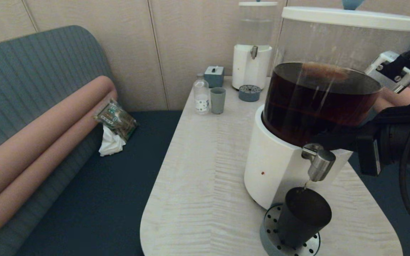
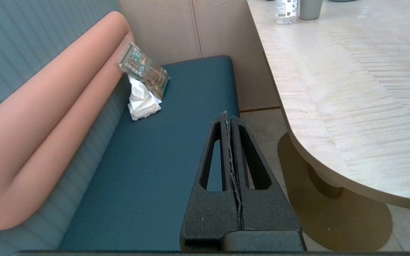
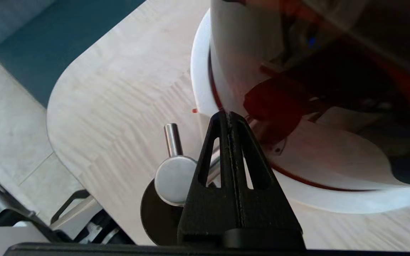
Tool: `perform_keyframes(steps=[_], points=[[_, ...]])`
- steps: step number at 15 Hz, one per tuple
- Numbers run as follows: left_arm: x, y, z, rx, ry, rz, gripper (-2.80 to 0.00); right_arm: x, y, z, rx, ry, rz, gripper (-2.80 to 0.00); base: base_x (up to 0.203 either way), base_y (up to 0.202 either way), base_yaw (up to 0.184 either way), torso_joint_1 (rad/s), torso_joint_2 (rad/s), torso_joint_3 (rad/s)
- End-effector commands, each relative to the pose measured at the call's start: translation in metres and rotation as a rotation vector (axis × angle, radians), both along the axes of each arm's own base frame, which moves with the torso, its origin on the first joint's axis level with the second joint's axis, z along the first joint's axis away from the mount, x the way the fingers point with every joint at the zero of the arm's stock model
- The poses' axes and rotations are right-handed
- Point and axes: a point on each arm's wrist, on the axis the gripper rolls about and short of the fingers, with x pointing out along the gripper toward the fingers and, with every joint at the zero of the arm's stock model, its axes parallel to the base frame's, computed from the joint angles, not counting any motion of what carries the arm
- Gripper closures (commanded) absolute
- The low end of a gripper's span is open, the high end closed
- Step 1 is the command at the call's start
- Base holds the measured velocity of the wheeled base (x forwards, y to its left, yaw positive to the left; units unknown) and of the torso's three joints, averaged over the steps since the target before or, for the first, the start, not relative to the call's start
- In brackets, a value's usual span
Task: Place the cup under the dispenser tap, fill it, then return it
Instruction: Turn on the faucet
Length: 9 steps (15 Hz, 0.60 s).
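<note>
The black cup (image 1: 303, 217) stands on the perforated grey drip tray (image 1: 271, 227), right under the steel dispenser tap (image 1: 319, 161). A thin dark trickle falls from the spout into the cup. My right gripper (image 1: 318, 142) is shut and empty. Its tips are just above the tap, in front of the lower part of the tank of brown liquid. In the right wrist view, the right gripper (image 3: 227, 114) sits beside the tap's round cap (image 3: 174, 179), with the cup (image 3: 155, 213) beneath. My left gripper (image 2: 227, 115) is shut and empty, parked above the teal bench seat beside the table.
At the table's far end stand a clear-liquid dispenser (image 1: 253, 57), a pale grey-green cup (image 1: 217, 100), a small bottle (image 1: 201, 96), a small blue-grey box (image 1: 214, 75) and a round tray (image 1: 249, 93). A packet and tissue (image 1: 114, 124) lie on the bench. The table's rounded edge (image 1: 148, 217) is near.
</note>
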Motion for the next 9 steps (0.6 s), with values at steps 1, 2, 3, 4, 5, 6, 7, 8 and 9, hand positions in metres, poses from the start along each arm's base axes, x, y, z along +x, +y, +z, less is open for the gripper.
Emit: perform_keyframes(steps=[1, 2, 3, 4, 5, 6, 7, 8, 9], points=[[0.003, 0.000, -0.011, 0.000, 0.041, 0.001, 0.00, -0.004, -0.003, 0.004, 0.007, -0.020, -0.007, 0.00, 0.000, 0.000, 0.000, 0.000, 0.00, 0.000], [0.003, 0.000, -0.011, 0.000, 0.041, -0.001, 0.00, -0.008, -0.005, 0.006, 0.012, -0.031, -0.011, 0.00, 0.000, 0.000, 0.000, 0.000, 0.00, 0.000], [0.003, 0.000, -0.011, 0.000, 0.041, 0.001, 0.00, -0.011, -0.007, 0.007, 0.016, -0.037, -0.013, 0.00, 0.000, 0.000, 0.000, 0.000, 0.00, 0.000], [0.003, 0.000, -0.011, 0.000, 0.041, 0.001, 0.00, -0.015, -0.009, 0.008, 0.022, -0.044, -0.016, 0.00, 0.000, 0.000, 0.000, 0.000, 0.00, 0.000], [0.003, 0.000, -0.011, 0.000, 0.041, 0.001, 0.00, -0.022, -0.011, 0.009, 0.024, -0.057, -0.022, 0.00, 0.000, 0.000, 0.000, 0.000, 0.00, 0.000], [0.003, 0.000, -0.011, 0.000, 0.041, 0.001, 0.00, -0.030, -0.015, 0.011, 0.021, -0.077, -0.039, 0.00, 0.000, 0.000, 0.000, 0.000, 0.00, 0.000], [0.003, 0.000, -0.011, 0.000, 0.041, 0.001, 0.00, -0.039, -0.018, 0.012, 0.019, -0.097, -0.056, 0.00, 0.000, 0.000, 0.000, 0.000, 0.00, 0.000], [0.003, 0.000, -0.011, 0.000, 0.041, 0.001, 0.00, -0.048, -0.022, 0.012, 0.016, -0.113, -0.073, 0.00, 0.000, 0.000, 0.000, 0.000, 0.00, 0.000], [0.003, 0.000, -0.011, 0.000, 0.041, 0.001, 0.00, -0.056, -0.025, 0.011, 0.011, -0.122, -0.090, 0.00, 0.000, 0.000, 0.000, 0.000, 0.00, 0.000]])
